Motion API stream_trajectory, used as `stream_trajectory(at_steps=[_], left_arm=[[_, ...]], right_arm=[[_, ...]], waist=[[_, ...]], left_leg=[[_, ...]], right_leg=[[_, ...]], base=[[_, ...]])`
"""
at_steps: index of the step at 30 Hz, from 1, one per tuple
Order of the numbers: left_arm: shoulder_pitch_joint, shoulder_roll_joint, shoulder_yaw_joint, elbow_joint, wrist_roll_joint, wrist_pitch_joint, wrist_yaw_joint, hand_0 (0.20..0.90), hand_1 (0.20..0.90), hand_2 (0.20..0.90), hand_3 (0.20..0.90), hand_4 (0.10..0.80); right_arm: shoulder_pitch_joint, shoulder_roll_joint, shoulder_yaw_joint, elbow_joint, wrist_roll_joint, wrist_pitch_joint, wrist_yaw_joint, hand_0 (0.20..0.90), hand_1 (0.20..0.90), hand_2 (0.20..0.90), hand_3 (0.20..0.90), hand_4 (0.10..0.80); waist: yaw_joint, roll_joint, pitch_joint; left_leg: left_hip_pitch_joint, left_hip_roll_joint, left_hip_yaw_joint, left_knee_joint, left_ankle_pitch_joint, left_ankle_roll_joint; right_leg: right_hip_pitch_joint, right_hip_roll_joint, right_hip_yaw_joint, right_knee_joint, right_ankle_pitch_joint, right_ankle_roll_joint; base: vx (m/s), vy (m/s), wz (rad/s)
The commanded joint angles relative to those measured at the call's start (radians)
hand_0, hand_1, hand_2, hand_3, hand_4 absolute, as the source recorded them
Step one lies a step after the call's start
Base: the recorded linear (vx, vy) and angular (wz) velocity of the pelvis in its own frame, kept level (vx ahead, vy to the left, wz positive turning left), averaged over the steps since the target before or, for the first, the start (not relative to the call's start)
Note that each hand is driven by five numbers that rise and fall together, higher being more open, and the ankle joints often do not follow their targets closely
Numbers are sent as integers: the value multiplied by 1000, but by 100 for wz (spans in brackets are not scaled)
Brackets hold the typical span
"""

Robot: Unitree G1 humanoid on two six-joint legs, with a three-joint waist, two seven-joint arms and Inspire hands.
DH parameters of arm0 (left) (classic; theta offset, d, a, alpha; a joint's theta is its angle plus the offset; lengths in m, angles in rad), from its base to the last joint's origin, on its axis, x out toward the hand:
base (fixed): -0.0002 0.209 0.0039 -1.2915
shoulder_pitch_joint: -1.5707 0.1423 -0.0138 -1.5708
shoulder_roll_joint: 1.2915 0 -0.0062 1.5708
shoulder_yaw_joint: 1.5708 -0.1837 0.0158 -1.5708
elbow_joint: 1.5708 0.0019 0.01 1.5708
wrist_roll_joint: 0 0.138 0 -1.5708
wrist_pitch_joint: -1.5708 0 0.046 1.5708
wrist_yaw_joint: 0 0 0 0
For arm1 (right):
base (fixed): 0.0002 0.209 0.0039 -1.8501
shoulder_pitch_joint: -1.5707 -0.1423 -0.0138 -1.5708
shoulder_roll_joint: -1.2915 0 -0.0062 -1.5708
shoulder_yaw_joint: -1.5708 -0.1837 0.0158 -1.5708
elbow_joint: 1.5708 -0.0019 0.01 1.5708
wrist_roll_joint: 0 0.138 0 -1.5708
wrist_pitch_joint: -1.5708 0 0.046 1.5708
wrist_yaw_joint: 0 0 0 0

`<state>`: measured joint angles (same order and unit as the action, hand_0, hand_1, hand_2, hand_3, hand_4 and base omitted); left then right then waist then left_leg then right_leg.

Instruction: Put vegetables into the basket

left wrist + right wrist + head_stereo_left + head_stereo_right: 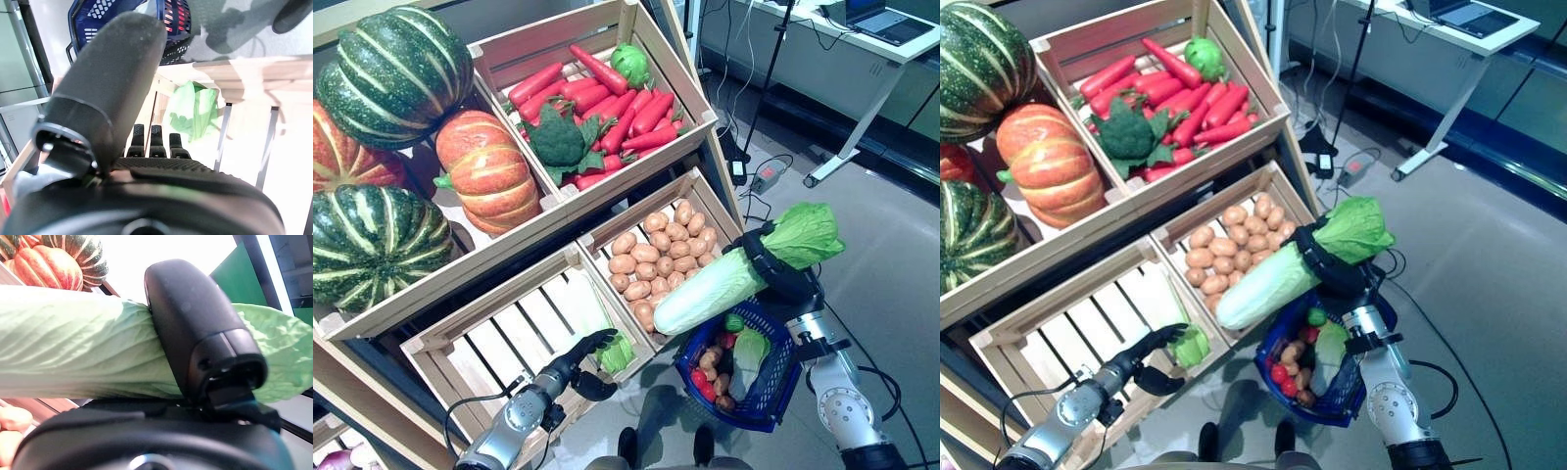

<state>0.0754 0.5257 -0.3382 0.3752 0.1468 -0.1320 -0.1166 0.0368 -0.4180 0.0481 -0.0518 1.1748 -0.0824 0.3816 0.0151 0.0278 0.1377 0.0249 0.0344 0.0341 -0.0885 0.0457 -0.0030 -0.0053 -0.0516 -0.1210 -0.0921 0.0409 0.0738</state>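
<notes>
My right hand (773, 266) is shut on a long napa cabbage (724, 279) with a white stalk and green leafy top, and holds it above the blue basket (773, 392) on the floor. The right wrist view shows my thumb (195, 333) curled over the cabbage (73, 347). The basket holds a green leafy vegetable (747, 351), small red and brown vegetables (710, 377). My left hand (578, 362) is open in the slatted lower crate (509, 333), its fingers (154, 142) pointing at a second napa cabbage, also in the left wrist view (193, 110).
The wooden stand (558, 211) with its crates rises on the left and behind the basket. A crate of potatoes (656, 250) sits just beside the cabbage. A desk leg (847, 147) and cables (759, 176) lie on the floor at the back right.
</notes>
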Motion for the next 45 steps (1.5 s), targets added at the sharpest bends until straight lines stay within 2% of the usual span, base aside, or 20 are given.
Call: stream_trajectory(at_steps=[1, 6, 10, 12, 15, 17, 21, 24, 31, 33, 35, 41, 45], left_arm=[[-46, 80, 73, -1, 50, -16, 45, 900, 900, 900, 900, 800], [-9, 95, 97, -11, 48, 3, 97, 900, 900, 900, 900, 800], [-28, 115, 118, -51, -3, -30, 180, 900, 900, 900, 900, 800], [-60, 146, 126, -97, -59, -53, 263, 900, 900, 900, 900, 800], [-96, 183, 147, -151, -111, -86, 363, 900, 900, 900, 900, 800], [-136, 209, 156, -170, -122, -129, 487, 900, 900, 900, 900, 800], [-196, 206, 193, -208, -106, -177, 649, 900, 900, 900, 900, 800], [-240, 193, 204, -245, -59, -166, 744, 900, 900, 900, 900, 800], [-314, 185, 191, -272, 25, -160, 860, 900, 900, 900, 900, 800], [-362, 193, 163, -273, 90, -152, 919, 900, 900, 900, 900, 800], [-391, 197, 149, -280, 79, -141, 945, 900, 900, 900, 900, 800], [-481, 188, 89, -270, 89, -131, 946, 900, 900, 900, 900, 800], [-503, 179, 49, -266, 84, -148, 930, 900, 900, 900, 900, 800]], right_arm=[[-56, -34, -101, -131, -58, -57, 17, 300, 300, 300, 300, 400], [-36, -57, -153, -75, -200, -97, -124, 300, 300, 300, 300, 400], [-95, -70, -218, 32, -231, -199, -252, 300, 300, 300, 300, 400], [-159, -110, -259, 96, -197, -261, -341, 300, 300, 300, 300, 400], [-220, -158, -283, 151, -167, -319, -441, 300, 300, 300, 300, 400], [-272, -186, -282, 196, -160, -376, -518, 300, 300, 300, 300, 400], [-337, -195, -283, 241, -174, -451, -631, 300, 300, 300, 300, 400], [-368, -192, -290, 262, -174, -484, -693, 300, 300, 300, 300, 400], [-464, -236, -296, 389, -86, -482, -694, 300, 300, 300, 300, 400], [-523, -252, -266, 449, -46, -470, -687, 300, 300, 300, 300, 400], [-559, -254, -253, 489, 7, -454, -677, 300, 300, 300, 300, 400], [-681, -247, -191, 646, 145, -373, -570, 300, 300, 300, 300, 400], [-729, -240, -160, 722, 185, -341, -556, 300, 300, 300, 300, 400]], waist=[[-18, -44, -43], [-25, -40, -26], [-30, -30, 73], [-29, -18, 162], [-19, -1, 236], [-9, 2, 283], [2, -1, 346], [10, -9, 382], [41, -19, 382], [53, -23, 382], [61, -24, 382], [79, -16, 382], [84, -2, 382]], left_leg=[[-22, 3, -19, 6, -12, -11], [-35, 2, -18, 12, -10, -11], [-126, -2, -9, 73, -10, -9], [-202, -5, -13, 111, 7, -14], [-268, -1, -13, 123, 30, -20], [-332, -7, -17, 145, 40, -23], [-462, -21, -30, 227, 46, -30], [-577, -33, -52, 335, 34, -37], [-760, -50, -78, 496, -12, -28], [-817, -60, -84, 544, -24, -25], [-846, -65, -93, 572, -34, -23], [-909, -86, -107, 604, -41, -22], [-934, -95, -104, 620, -47, -22]], right_leg=[[25, -49, -5, 14, 23, 18], [5, -47, -3, 27, 19, 17], [-90, -42, -1, 95, 8, 5], [-158, -36, 1, 140, 13, -6], [-219, -31, -4, 166, 19, -13], [-275, -28, -13, 190, 22, -18], [-386, -23, -27, 261, 18, -22], [-478, -28, -28, 334, 7, -24], [-664, -57, -30, 465, -16, -28], [-718, -66, -27, 506, -21, -31], [-743, -64, -24, 534, -30, -34], [-797, -53, -25, 560, -36, -44], [-825, -51, -28, 579, -41, -48]], base=[[72, -22, -1], [64, -37, 0], [-199, -61, -2], [-293, -61, -4], [-215, -112, -3], [-214, -140, 2], [-191, -103, 2], [-176, -126, 6], [-103, -93, 19], [-52, -84, 15], [-21, -70, 8], [-11, -54, 12], [-1, 25, 4]])
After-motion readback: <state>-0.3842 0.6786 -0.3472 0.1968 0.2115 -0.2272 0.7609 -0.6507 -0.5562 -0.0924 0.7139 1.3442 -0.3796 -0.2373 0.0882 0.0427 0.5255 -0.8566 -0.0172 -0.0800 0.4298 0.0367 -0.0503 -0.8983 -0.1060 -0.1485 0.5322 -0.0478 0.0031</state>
